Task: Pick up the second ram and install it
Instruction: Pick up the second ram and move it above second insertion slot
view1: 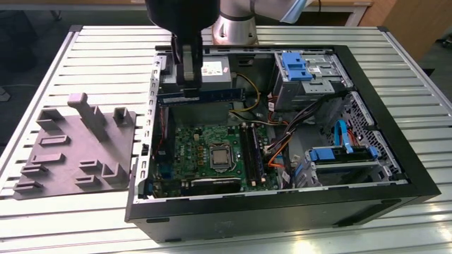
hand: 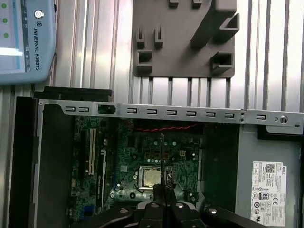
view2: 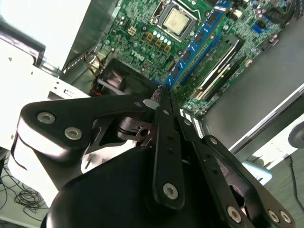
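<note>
The second ram [view1: 211, 97], a thin dark blue stick with small chips, hangs level above the open computer case, over the seam between the grey power-supply box [view1: 211, 69] and the green motherboard [view1: 205, 153]. My gripper [view1: 189, 91] is shut on it between its two ends. In the second wrist view the ram [view2: 197, 45] runs out from the closed fingertips [view2: 164, 102] over the board. It appears edge-on as a thin line [hand: 162, 159] above the gripper [hand: 164, 202] in the first wrist view. The long black memory slots [view1: 251, 153] lie beside the processor [view1: 220, 157].
A grey moulded parts fixture [view1: 78, 148] lies on the slatted table at the exterior view's left of the case. Blue drive brackets [view1: 297, 66] and orange and black cables [view1: 279, 143] crowd the case's other side. A pendant [hand: 26, 42] rests on the table.
</note>
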{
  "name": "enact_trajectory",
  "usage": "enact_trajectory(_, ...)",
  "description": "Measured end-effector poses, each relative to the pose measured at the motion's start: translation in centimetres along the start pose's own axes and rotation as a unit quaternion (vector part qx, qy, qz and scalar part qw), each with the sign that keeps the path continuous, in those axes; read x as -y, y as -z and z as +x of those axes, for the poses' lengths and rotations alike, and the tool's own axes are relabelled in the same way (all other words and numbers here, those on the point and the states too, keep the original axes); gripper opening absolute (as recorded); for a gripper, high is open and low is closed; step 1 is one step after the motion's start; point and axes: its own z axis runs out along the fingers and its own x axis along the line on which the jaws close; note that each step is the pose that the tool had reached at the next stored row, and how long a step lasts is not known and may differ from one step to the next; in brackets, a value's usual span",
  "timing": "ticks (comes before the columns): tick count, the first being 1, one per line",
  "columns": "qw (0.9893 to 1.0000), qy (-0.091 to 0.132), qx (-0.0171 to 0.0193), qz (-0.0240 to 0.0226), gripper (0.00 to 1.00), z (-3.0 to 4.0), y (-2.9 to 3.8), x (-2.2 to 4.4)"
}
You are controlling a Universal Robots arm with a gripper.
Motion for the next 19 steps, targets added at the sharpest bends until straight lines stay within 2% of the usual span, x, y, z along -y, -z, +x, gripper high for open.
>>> enact_trajectory(9, 1.0000, 0.000, 0.0000, -0.0004, 0.11, 0.05, -0.42, 1.44)
enact_trajectory(19, 1.0000, 0.000, 0.0001, -0.0015, 0.11, 0.10, -1.02, 2.62)
